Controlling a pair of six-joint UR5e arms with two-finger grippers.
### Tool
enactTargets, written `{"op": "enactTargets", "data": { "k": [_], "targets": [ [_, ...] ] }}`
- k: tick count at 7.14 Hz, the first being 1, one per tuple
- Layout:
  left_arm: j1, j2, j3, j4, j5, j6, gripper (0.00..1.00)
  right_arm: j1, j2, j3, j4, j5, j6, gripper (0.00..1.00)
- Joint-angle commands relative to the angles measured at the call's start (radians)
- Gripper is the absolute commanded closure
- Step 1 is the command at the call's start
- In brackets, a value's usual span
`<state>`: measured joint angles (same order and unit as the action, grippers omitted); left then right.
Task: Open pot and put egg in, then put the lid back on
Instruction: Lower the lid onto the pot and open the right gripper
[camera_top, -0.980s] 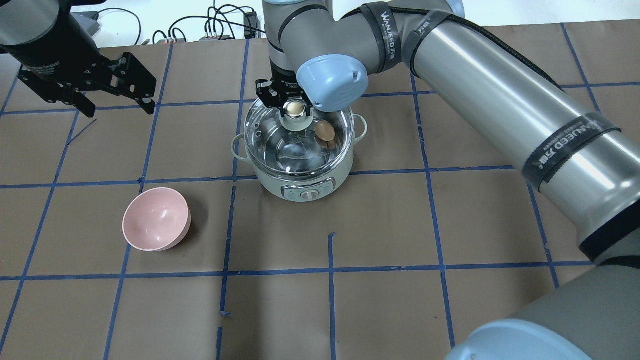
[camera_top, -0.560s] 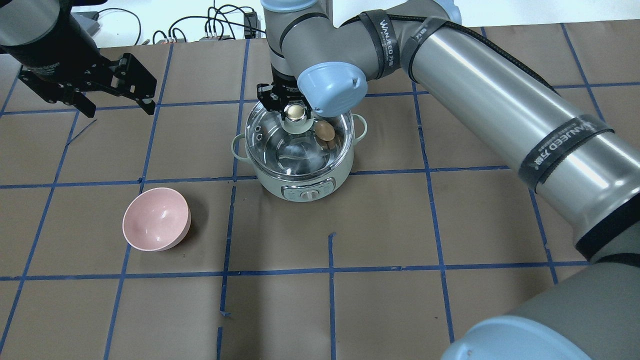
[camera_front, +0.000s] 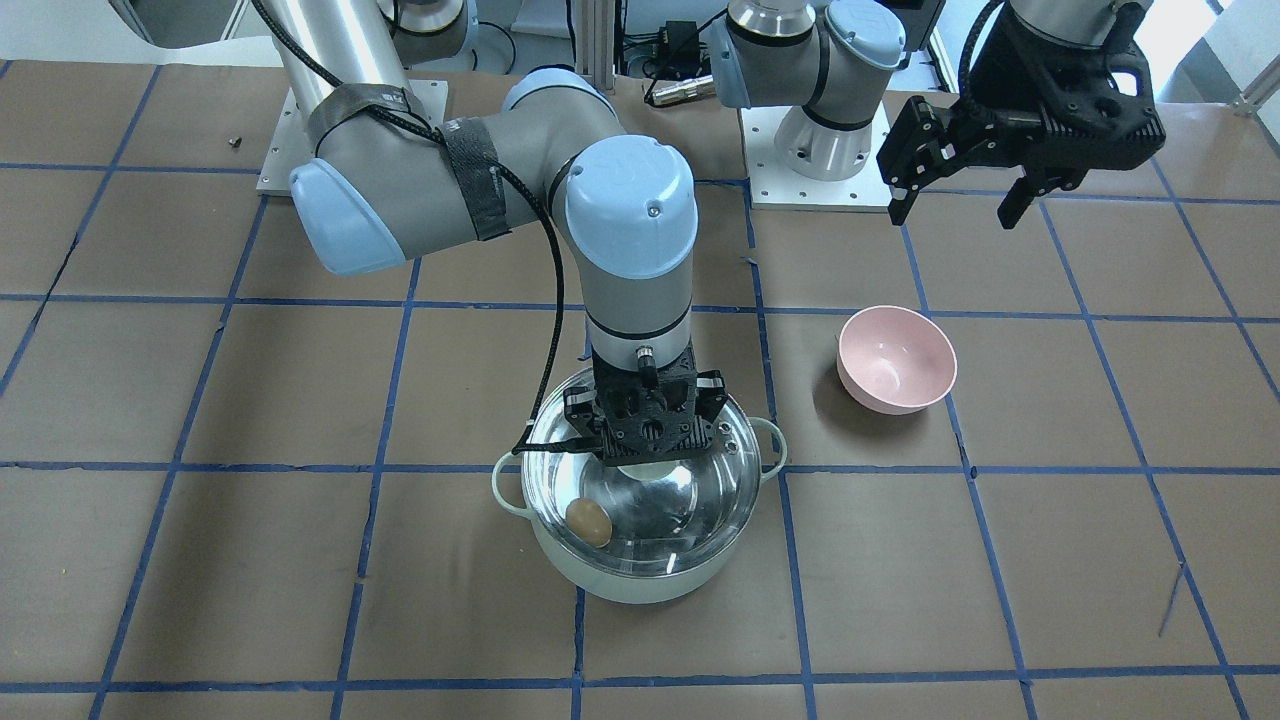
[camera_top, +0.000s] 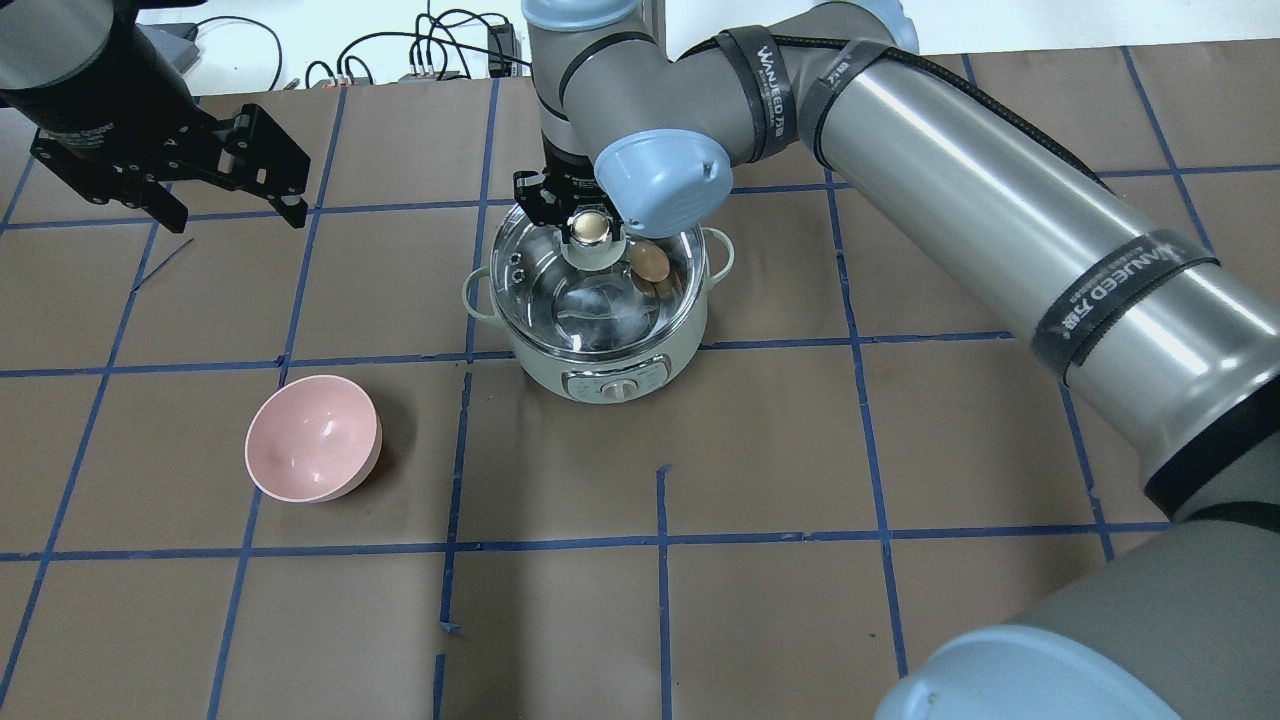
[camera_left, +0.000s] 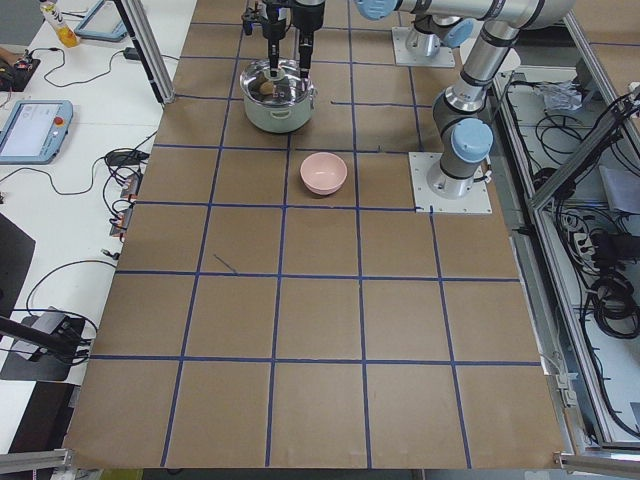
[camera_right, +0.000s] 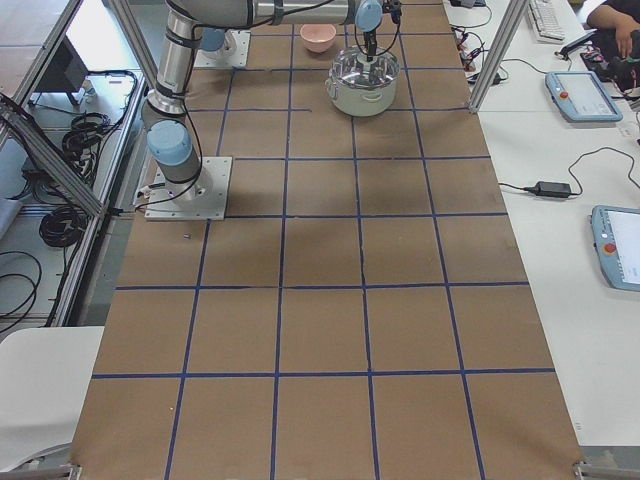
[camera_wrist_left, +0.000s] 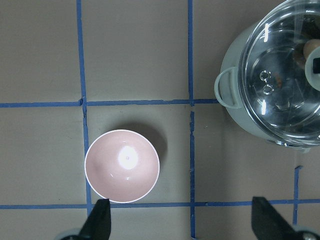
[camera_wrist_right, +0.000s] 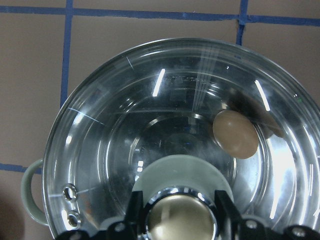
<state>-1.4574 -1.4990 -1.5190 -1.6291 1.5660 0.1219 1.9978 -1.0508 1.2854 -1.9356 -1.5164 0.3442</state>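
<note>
The pot (camera_top: 545, 372) stands on the surface (camera_top: 800, 450) at the far middle. The lid (camera_top: 560, 290) is seated on it, and the egg (camera_top: 649, 262) lies inside, at the right. The right gripper (camera_top: 588, 222) is over the lid, with its jaws against the knob (camera_wrist_right: 179, 220) (one on each side). The bowl (camera_top: 312, 438) sits left of the pot and nearer, well apart. The left gripper (camera_top: 235, 205) hangs over the far left.

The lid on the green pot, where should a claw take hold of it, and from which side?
Take the knob in its middle, coming straight down from above. The lid lies flat on the pot, its glass dome wide and smooth, so the raised knob is the only part narrow enough to pinch. The right claw stands over it with a finger on either side.
</note>
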Motion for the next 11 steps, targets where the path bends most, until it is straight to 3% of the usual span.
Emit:
{"op": "enactTargets", "data": {
  "k": [1,4,5,6,11],
  "targets": [
    [0.000,0.002,-0.001,-0.002,0.000,-0.001,0.00,0.001,0.002,0.000,0.000,0.001,-0.001,0.69],
    [0.000,0.002,0.000,0.000,0.002,-0.001,0.00,-0.001,0.002,0.000,0.000,0.005,-0.002,0.65],
    [0.000,0.002,-0.001,0.000,0.000,-0.001,0.00,-0.001,0.002,0.002,0.001,0.005,-0.007,0.50],
    [0.000,0.002,-0.001,0.000,0.000,-0.001,0.00,-0.001,0.002,0.002,0.003,0.007,-0.001,0.00],
    [0.000,0.002,-0.001,0.000,0.000,-0.002,0.00,-0.013,-0.020,-0.006,0.023,-0.004,-0.007,0.00]
  ]
}}
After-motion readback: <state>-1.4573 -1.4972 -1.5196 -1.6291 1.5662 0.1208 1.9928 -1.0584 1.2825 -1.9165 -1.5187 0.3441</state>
